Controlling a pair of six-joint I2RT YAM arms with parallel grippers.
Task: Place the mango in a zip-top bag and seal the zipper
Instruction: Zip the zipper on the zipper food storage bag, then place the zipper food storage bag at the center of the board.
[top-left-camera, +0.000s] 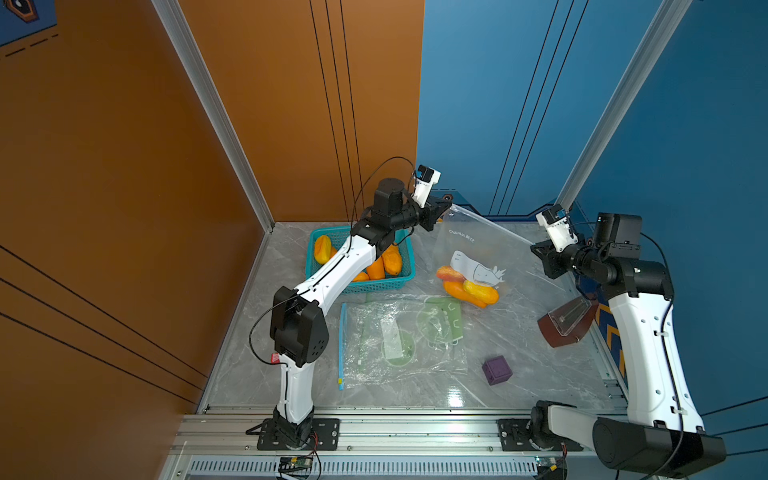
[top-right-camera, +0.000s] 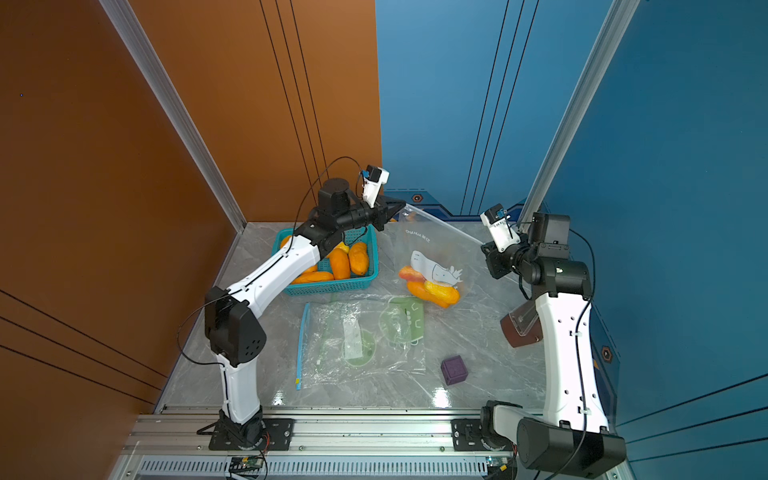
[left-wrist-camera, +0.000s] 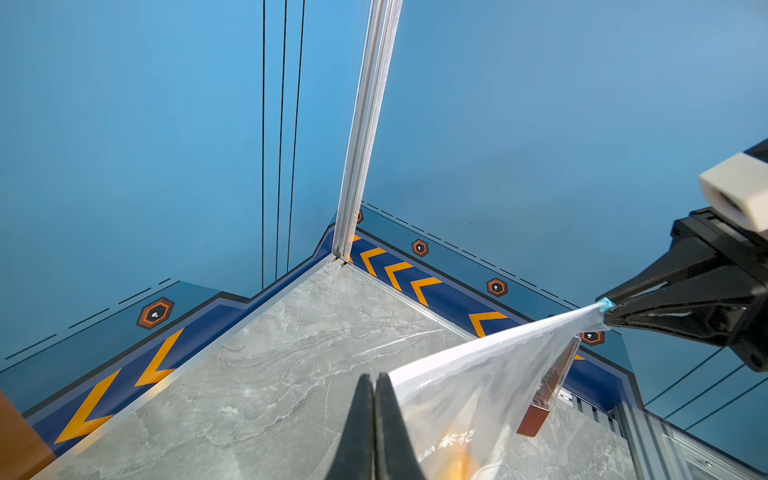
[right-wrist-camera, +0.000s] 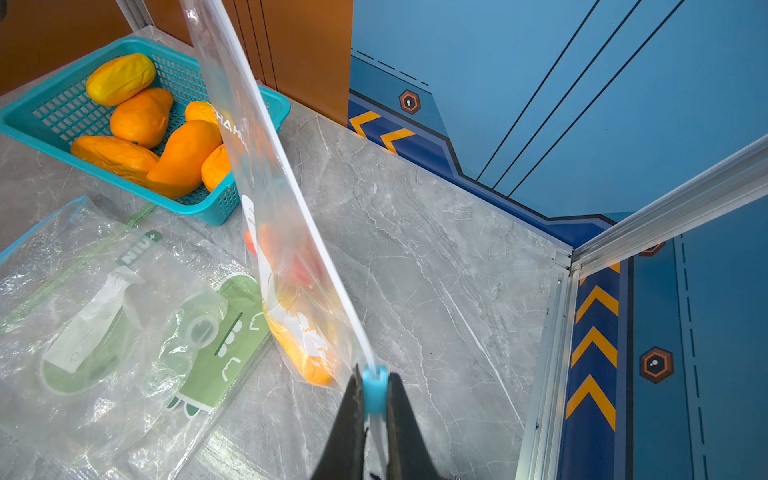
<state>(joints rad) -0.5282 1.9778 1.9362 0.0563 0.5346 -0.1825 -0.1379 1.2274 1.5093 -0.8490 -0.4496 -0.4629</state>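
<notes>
Nearest, a purple cube (top-left-camera: 496, 369) sits on the worktop (top-left-camera: 540, 374) beside flat empty bags (top-left-camera: 399, 340). Beyond them the zip bag (top-left-camera: 473, 245) hangs stretched between the two claws, with mangoes (top-left-camera: 478, 291) inside at its low end. The right claw (right-wrist-camera: 375, 376) is clamped on the blue slider (right-wrist-camera: 374, 392). The left claw (left-wrist-camera: 374, 378) is pinched tight on the bag's far corner. Farther left, a teal basket (top-left-camera: 386, 284) holds more fruit.

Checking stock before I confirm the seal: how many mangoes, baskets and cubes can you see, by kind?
Basket: 1, teal
Mangoes: 9, with 6 in that basket and apparently 3 seen through the held bag
Purple cube: 1
Total: 11
</notes>
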